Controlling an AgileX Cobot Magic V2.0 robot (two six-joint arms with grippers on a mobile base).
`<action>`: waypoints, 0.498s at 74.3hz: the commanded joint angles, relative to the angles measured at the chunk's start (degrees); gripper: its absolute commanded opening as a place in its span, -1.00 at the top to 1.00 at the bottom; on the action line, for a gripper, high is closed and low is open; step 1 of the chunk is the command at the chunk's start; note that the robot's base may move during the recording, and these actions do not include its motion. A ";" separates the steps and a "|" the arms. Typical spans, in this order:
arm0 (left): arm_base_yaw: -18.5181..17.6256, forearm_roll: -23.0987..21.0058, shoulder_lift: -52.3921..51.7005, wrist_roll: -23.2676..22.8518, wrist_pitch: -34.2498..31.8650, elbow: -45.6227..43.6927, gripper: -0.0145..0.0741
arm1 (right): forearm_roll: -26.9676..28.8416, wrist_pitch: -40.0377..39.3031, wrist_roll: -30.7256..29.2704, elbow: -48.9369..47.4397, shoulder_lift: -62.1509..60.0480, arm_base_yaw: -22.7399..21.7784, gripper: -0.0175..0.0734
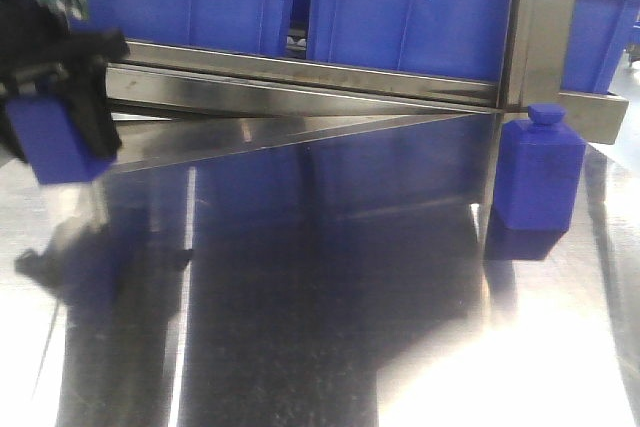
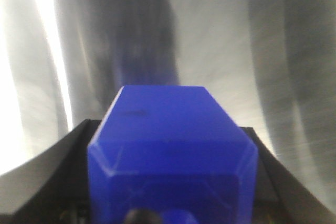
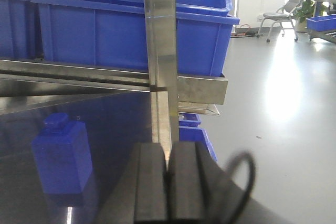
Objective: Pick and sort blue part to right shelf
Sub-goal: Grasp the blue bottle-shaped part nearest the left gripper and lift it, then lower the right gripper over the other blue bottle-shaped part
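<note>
**Blue part gripped on the left, well short of the right shelf**

Nearest, in the left wrist view, we see the blue part (image 2: 173,150) clamped between the two dark fingers (image 2: 63,153) of the left gripper (image 1: 80,125). Its cap knob faces the wrist and its faceted body points out over the steel table (image 1: 330,337). The side grip leaves the base free, which we judge suits setting the part down flat.

We take the upright post (image 1: 545,17) of the right shelf (image 1: 600,112) as landmark. The part hangs far to the left of the post, clear above the table and in front of the front rail (image 1: 300,72).

The right gripper (image 3: 168,182) sits just before the post, its pads pressed together on nothing. We read it as idle, leaving the carry to the other arm.

A taller blue bottle (image 1: 540,172) stands upright on the table at the foot of the post. It is not the piece being sorted, and we judge it the thing to steer clear of.

Behind the post, blue bins (image 1: 420,7) fill the shelf on either side. We judge that the part must be lifted over the rail to reach them.
</note>
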 commanded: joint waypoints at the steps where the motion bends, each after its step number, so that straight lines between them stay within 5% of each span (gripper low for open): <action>1: -0.37 -0.52 -8.81 0.44 -4.80 0.21 0.04 | 0.11 -4.92 0.04 -1.33 -1.23 -0.16 0.49; 37: -0.37 3.74 -44.07 0.44 -26.48 26.09 0.04 | 2.49 -4.65 0.47 -4.98 2.28 -0.16 0.49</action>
